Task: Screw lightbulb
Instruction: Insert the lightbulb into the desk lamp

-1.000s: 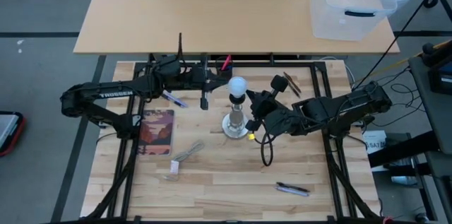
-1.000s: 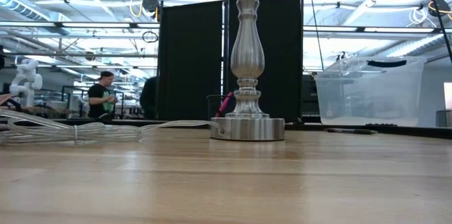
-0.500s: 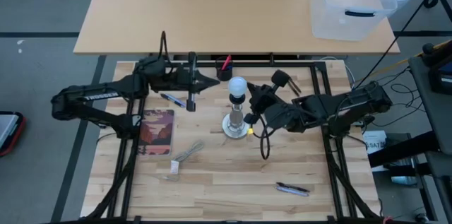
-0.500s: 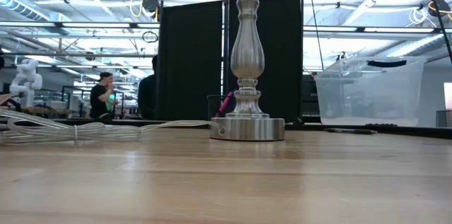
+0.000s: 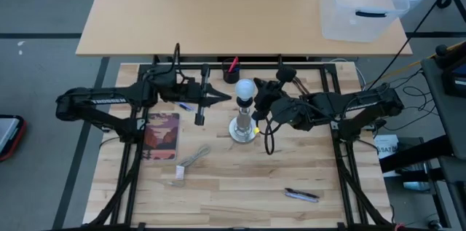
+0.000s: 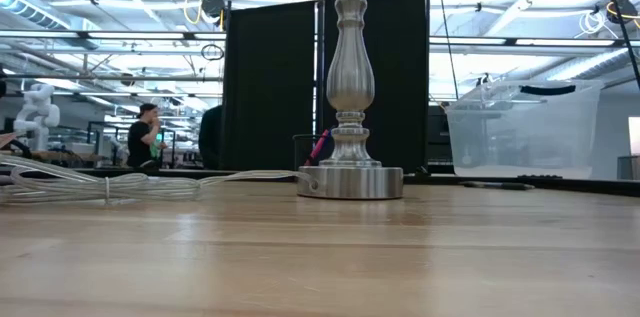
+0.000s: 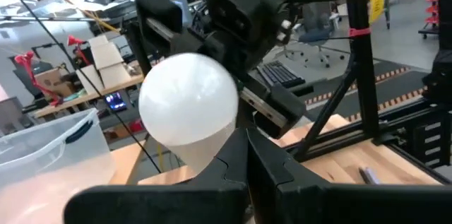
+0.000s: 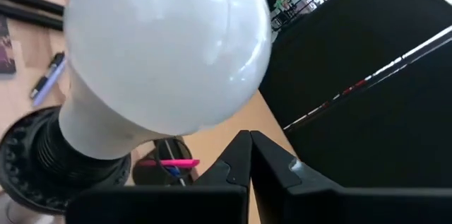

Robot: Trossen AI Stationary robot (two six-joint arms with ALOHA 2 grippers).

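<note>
The frosted white lightbulb (image 5: 245, 89) stands upright with its base in the black socket (image 8: 32, 159) on top of the silvery stand (image 6: 350, 87), whose disc foot (image 5: 242, 130) rests on the table. My left gripper (image 5: 225, 98) is shut, level with the bulb on its left side; the bulb is left of the middle in the left wrist view (image 7: 187, 107). My right gripper (image 5: 260, 102) is shut, close on the bulb's right side. In the right wrist view its tips (image 8: 248, 143) stand just off the globe (image 8: 166, 51). The low view cuts off the bulb. My left gripper's shut fingertips (image 7: 236, 155) stand level, from the table's left, right at the bulb's tapering neck (image 7: 206, 152). I cannot tell whether they touch it.
A book (image 5: 162, 135), a coiled white cord (image 5: 191, 159) and pens (image 5: 302, 195) lie on the table. A cup with a pink pen (image 5: 231, 71) stands behind the stand. A clear bin (image 5: 364, 1) sits on the far table. A black cable (image 5: 269, 140) trails by the foot.
My left gripper drew back toward the table's left edge, then came right again to the bulb. My right gripper has gone toward the far edge and up to the bulb's right side. The bulb and stand have kept still.
</note>
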